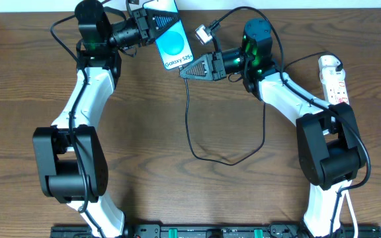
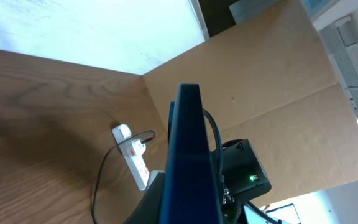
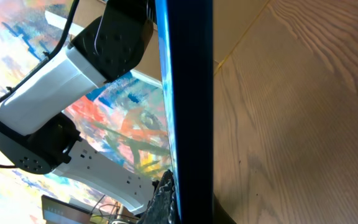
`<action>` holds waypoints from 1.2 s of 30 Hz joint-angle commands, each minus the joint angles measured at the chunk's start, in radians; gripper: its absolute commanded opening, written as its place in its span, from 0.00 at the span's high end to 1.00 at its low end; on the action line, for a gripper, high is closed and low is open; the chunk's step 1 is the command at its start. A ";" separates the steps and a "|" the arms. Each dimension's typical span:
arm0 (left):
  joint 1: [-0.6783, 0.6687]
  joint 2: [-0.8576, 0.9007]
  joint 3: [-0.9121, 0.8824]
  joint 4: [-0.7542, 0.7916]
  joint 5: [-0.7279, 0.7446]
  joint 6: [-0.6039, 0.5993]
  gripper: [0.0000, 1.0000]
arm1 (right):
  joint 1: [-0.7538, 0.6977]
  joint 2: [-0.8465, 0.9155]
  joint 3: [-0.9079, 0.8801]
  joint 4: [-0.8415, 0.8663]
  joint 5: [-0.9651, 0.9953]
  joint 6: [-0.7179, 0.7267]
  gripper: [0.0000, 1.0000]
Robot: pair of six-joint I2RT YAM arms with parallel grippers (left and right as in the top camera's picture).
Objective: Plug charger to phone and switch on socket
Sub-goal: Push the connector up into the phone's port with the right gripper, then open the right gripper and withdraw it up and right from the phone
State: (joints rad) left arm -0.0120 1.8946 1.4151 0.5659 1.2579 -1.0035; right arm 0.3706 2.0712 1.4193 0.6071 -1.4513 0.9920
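One wooden table (image 1: pixel 177 198) is carrying everything; the left arm (image 1: pixel 78 125) and right arm (image 1: pixel 290 99) are both reaching toward its far edge, their tips nearly meeting there. The socket (image 1: pixel 335 82) is lying flat at the table's right edge, just beside the right arm and well apart from the phone (image 1: pixel 172 43). The phone is being held up off the table at the far middle, tilted, its blue screen facing the overhead camera. The left gripper (image 1: pixel 152 26) is grasping it by its upper left edge, fingers clenched on it. The right gripper (image 1: pixel 185 73) is pointing at the phone's lower corner, its fingers pinched tight on the end of the charger (image 1: pixel 189 125); the plug tip itself is hidden. The charger is hanging down from there, looping across the table and running back toward the socket; its white adapter (image 2: pixel 135 148) is sitting in the socket.
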 commanded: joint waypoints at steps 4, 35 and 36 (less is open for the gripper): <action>-0.047 -0.015 0.014 0.000 0.134 0.009 0.93 | -0.008 0.007 0.013 0.014 0.150 0.006 0.99; 0.012 -0.015 -0.004 -0.011 0.148 0.054 0.93 | -0.170 0.007 0.013 0.127 0.116 0.062 0.01; 0.012 -0.015 -0.004 -0.011 0.148 0.054 0.93 | -0.178 0.007 0.013 0.097 0.124 0.048 0.01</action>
State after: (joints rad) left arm -0.0059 1.8946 1.4132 0.5468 1.3857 -0.9668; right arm 0.2314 2.0712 1.4212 0.7628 -1.3731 1.0538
